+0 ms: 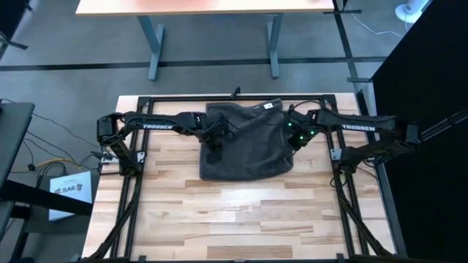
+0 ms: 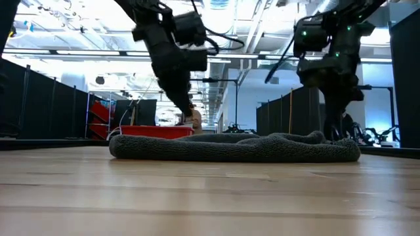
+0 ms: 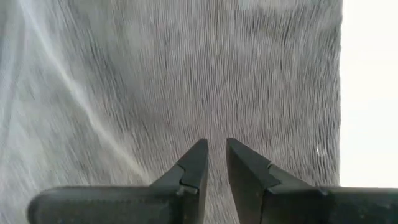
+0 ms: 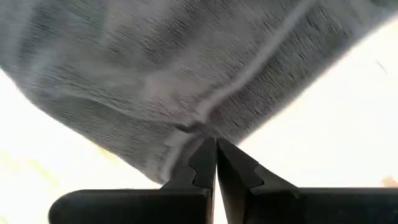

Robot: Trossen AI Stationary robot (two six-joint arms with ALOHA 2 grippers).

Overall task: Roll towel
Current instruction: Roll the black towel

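The dark grey towel [image 1: 245,142] lies spread, with a few wrinkles, at the far middle of the wooden table, its small white tag [image 1: 269,107] at the far edge. In the low view it is a low, uneven layer. My left gripper [image 1: 214,155] points steeply down over the towel's left part. Its fingers [image 3: 216,146] stand a narrow gap apart with nothing between them; whether they touch the cloth does not show. My right gripper [image 1: 290,143] is at the towel's right edge, shut above it [image 4: 216,143]. My right gripper has nothing between its two fingertips, coming from above and pointing steeply down. The cloth has creases below the fingertips. The towel lies on the table.
A black rail frame [image 1: 219,97] runs along the table's far, left and right sides. Bare wood [image 1: 241,219] stretches from the towel to the near edge. A red bin [image 2: 151,131] shows beyond the table in the low view, and a desk [image 1: 212,7] stands past the far edge.
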